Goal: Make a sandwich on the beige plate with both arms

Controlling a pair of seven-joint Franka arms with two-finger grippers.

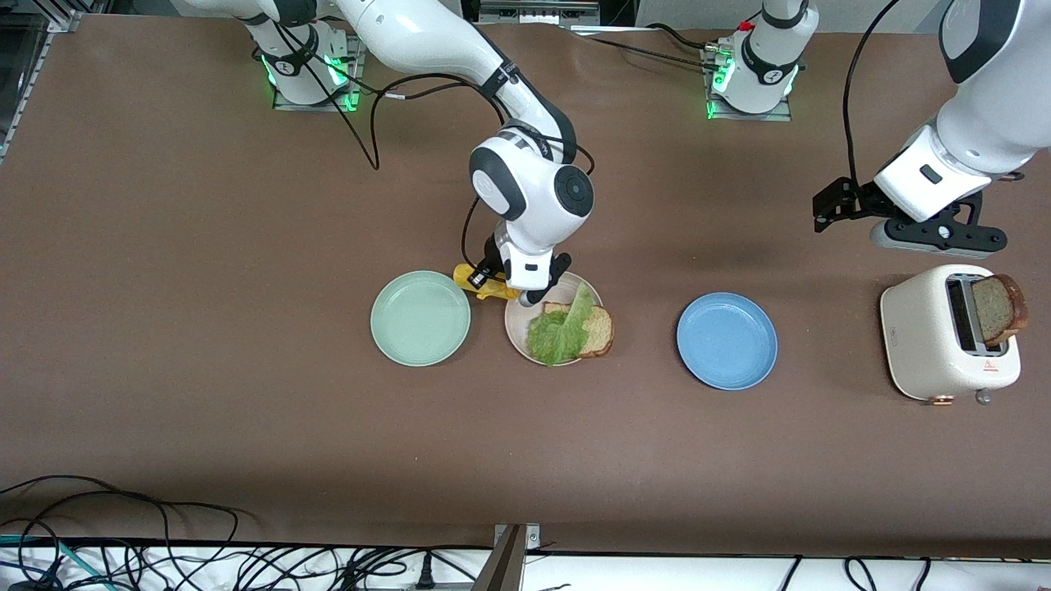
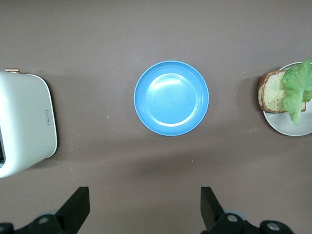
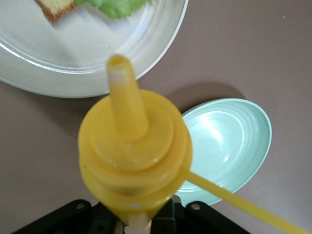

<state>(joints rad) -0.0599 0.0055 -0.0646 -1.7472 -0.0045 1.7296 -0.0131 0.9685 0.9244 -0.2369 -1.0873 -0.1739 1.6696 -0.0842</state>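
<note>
Open brown table (image 1: pixel 205 369) is seen on all sides of the three plates, which are set in a row with clear gaps between them: the mint green plate (image 1: pixel 420 318) toward the right arm's end, the beige plate (image 1: pixel 519 328) in the middle, the blue plate (image 1: pixel 727 341) toward the left arm's end. A cream toaster (image 1: pixel 928 349) is placed near the table edge at the left arm's end, and a second bread slice (image 1: pixel 1000 307) is seen standing out of its slot. On the beige plate a bread slice (image 1: pixel 599 330) is laid with its crust overhanging the rim, and a lettuce leaf (image 1: pixel 562 331) is draped over it. The right gripper (image 1: pixel 513 283) is held over the beige plate's rim, beside the mint green plate, its fingers closed on a yellow squeeze bottle (image 3: pixel 132 161) whose nozzle is pointed toward the plate. The left gripper (image 2: pixel 145 207) is held over bare table between the blue plate and the toaster, its fingers spread wide with nothing between them
</note>
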